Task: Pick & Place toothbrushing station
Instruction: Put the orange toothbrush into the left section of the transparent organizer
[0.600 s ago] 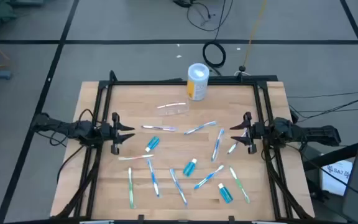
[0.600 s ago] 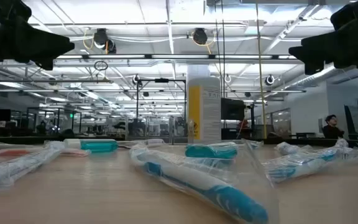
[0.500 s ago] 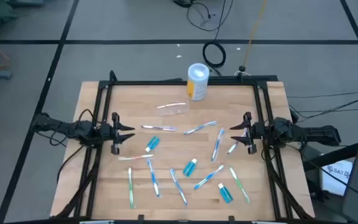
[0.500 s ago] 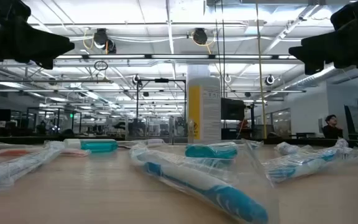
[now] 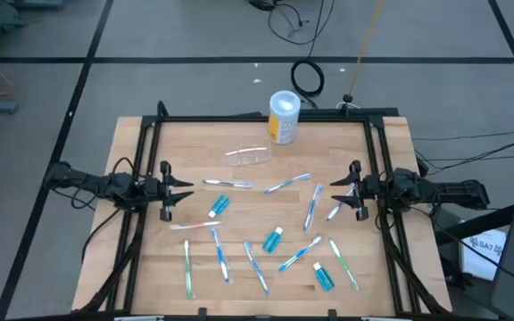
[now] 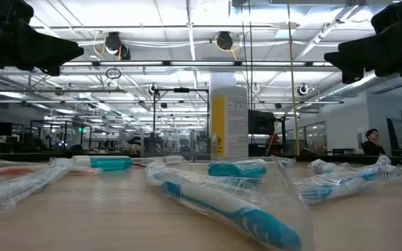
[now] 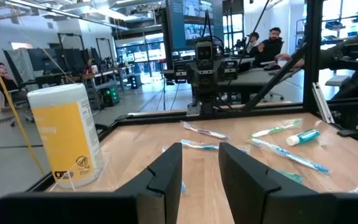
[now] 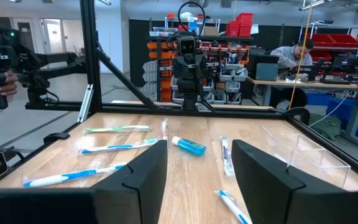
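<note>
The see-through plastic holder stands on the wooden table, toward the far edge and near the middle; it also shows in the right wrist view [image 8: 303, 152]. My left gripper [image 5: 178, 190] hovers open and empty at the table's left side, pointing right; its own wrist view [image 7: 201, 171] shows the gap between its fingers. My right gripper [image 5: 340, 192] hovers open and empty at the right side, pointing left, and the gap shows in its own wrist view [image 8: 201, 171]. Both are well clear of the holder.
A yellow container with a white-blue lid [image 5: 283, 117] stands at the far edge behind the holder. Several wrapped toothbrushes [image 5: 288, 185] and blue toothpaste tubes [image 5: 273, 239] lie scattered over the middle and near half. A black frame [image 5: 266, 117] borders the table.
</note>
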Controlling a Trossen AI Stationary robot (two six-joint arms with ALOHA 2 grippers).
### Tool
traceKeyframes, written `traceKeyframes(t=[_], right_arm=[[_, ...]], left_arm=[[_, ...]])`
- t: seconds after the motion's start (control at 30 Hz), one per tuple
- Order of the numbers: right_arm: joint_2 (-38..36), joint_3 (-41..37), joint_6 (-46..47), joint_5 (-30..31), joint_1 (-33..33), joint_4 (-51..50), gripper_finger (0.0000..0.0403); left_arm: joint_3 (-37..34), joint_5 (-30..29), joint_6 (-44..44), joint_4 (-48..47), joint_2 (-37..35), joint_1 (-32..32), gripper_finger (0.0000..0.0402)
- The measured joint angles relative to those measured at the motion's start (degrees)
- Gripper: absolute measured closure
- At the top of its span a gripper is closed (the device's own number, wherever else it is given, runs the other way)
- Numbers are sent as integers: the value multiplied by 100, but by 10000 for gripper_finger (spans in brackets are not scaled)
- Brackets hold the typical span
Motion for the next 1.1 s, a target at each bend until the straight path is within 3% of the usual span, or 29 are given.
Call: traceKeyframes(t=[1.1], right_arm=[[0, 2, 0, -2, 0, 10, 232]], left_arm=[[0, 2, -290, -2, 0, 2, 289]])
